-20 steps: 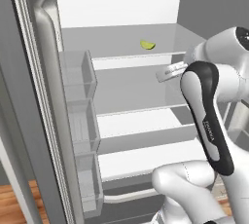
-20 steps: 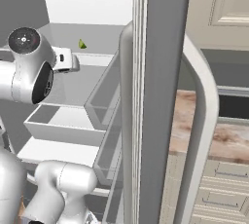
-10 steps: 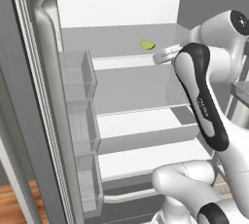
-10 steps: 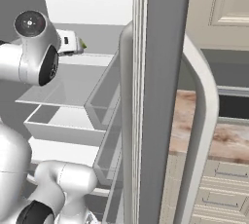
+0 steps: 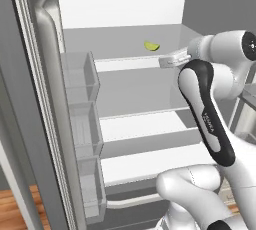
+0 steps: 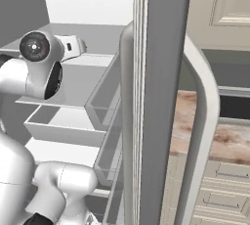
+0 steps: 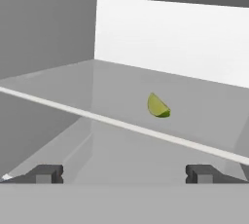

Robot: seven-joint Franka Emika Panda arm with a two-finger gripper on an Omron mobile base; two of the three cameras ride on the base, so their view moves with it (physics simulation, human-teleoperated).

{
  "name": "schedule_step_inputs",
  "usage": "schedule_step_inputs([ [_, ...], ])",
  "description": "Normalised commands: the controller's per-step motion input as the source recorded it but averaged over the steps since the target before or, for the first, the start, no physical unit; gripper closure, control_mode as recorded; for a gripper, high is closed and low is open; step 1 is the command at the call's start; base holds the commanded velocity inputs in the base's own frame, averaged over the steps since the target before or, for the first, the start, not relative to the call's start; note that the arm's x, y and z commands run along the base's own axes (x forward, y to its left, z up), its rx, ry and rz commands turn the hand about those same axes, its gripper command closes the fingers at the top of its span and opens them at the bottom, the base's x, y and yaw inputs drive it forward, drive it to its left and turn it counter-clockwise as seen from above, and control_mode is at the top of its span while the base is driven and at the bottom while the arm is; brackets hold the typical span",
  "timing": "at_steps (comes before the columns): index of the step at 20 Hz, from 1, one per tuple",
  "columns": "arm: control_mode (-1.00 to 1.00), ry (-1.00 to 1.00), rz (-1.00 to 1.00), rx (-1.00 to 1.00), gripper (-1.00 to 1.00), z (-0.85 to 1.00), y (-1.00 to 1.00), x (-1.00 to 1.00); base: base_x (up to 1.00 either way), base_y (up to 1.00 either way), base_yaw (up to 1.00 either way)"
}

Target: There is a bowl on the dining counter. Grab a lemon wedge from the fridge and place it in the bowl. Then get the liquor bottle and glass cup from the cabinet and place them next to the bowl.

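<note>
Pale yellow-green against the white interior, the lemon wedge (image 5: 152, 46) lies alone on the top shelf (image 5: 125, 64) of the fridge (image 5: 125, 99), set back from the shelf's front lip and toward its right half; in the hand view the same wedge (image 7: 158, 106) sits beyond the bright shelf edge, a little above and between the two dark fingertips (image 7: 46, 173). Both fridge doors stand swung wide, the left door (image 5: 40, 104) with its empty bins and the right door (image 6: 161, 97) edge-on beside the arm. The gripper (image 5: 170, 60) reaches in at the level of that top shelf, its tip just at the shelf's front edge and near the wedge but not touching it. Its jaws stand spread as wide as they go and nothing is between them. Judged from this, the task is at its very first stage: the fridge is opened and the approach to the wedge is under way, yet the wedge is not grasped, let alone lifted out. Everything after that seems left to do: carrying the wedge to the bowl on the dining counter, then fetching the liquor bottle and the glass cup from the cabinet and setting them beside the bowl. A strip of veined stone counter (image 6: 215, 136) over cream cabinets shows past the right door, bare where it can be seen.
</note>
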Motion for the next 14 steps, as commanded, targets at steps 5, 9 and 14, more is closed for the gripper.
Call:
schedule_step_inputs([
  [5, -1.0, 0.0, 0.01, 0.03, -1.0, 0.0, -0.12, 0.18, 0.0, 0.0, 0.0],
  [9, -1.0, 0.0, 0.01, 0.01, -1.0, 0.03, -0.14, 0.24, 0.0, 0.0, 0.0],
  [14, -1.0, 0.0, 0.0, 0.0, -1.0, 0.03, -0.08, 0.26, 0.0, 0.0, 0.0],
])
